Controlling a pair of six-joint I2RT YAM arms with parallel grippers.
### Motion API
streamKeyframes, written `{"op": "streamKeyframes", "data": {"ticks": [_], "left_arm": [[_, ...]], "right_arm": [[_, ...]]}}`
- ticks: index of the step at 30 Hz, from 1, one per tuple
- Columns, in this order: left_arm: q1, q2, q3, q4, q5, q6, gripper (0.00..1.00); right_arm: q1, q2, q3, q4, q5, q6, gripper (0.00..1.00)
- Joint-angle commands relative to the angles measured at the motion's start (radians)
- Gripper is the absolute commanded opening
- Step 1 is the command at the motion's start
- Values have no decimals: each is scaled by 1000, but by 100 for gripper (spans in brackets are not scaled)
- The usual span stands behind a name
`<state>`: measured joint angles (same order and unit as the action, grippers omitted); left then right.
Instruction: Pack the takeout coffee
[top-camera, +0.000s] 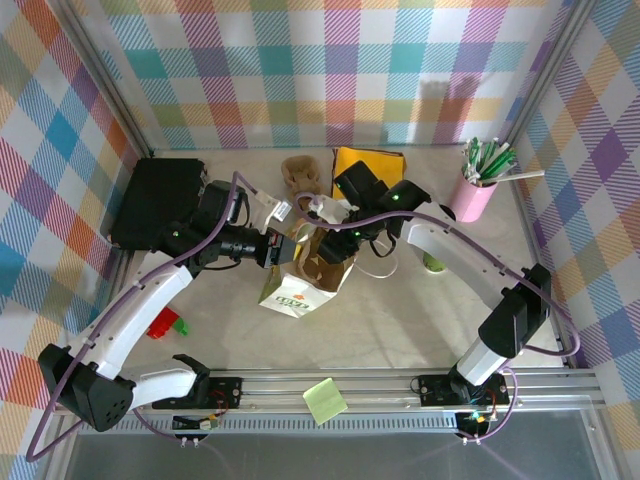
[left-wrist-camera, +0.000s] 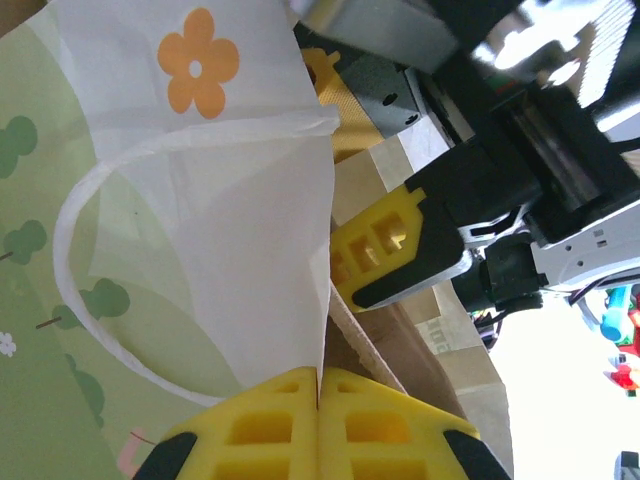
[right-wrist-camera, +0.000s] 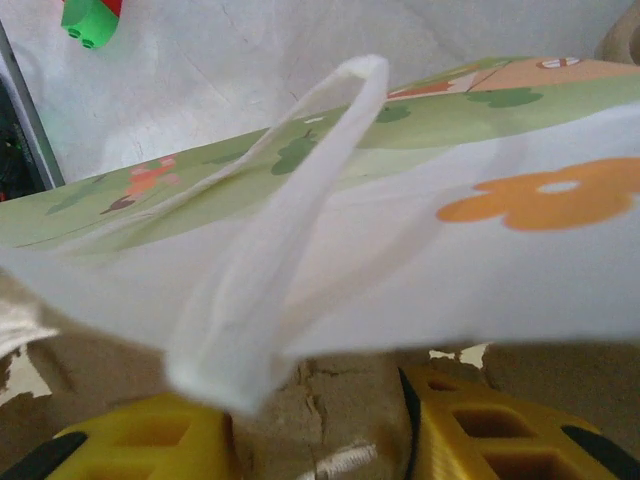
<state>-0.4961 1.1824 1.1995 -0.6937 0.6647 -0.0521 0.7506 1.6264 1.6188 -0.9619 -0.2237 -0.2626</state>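
One step looks underway, we judge: holding the bag (top-camera: 298, 288) open. Left gripper (left-wrist-camera: 318, 390) is clamped on its rim; right gripper (right-wrist-camera: 305, 425) stands apart astride it. Cup (top-camera: 434, 263) stands right of the bag, not yet packed.

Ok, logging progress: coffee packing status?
Left gripper shut on paper bag rim. Right gripper open at its mouth. Takeout coffee outside, by right arm. Bag handle loops outside opening.
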Motion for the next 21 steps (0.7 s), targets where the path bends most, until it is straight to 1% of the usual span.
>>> {"op": "streamKeyframes", "data": {"ticks": [1,4,6,10,14,18,21], "left_arm": [[-6,-4,-7,-17,12,-15,0],[2,-10,-6,-17,-47,-52,0],[11,-12,-9,-4,-65,-91,0],[15,-19,-13,8,-123,-193,0],[17,-32,-21,42,-140,-314,0],[18,-38,-46,126,-112,-444,0],[18,-56,-83,181,-120,-516,0]], "right_arm": [[1,14,-15,34,10,-11,43],[1,3,-21,23,19,-37,43],[1,-6,-15,13,30,-48,43],[1,-8,12,-36,43,-71,43],[3,-5,40,-98,49,-87,42],[9,-8,66,-154,46,-101,42],[13,-9,79,-184,43,-102,42]]}}
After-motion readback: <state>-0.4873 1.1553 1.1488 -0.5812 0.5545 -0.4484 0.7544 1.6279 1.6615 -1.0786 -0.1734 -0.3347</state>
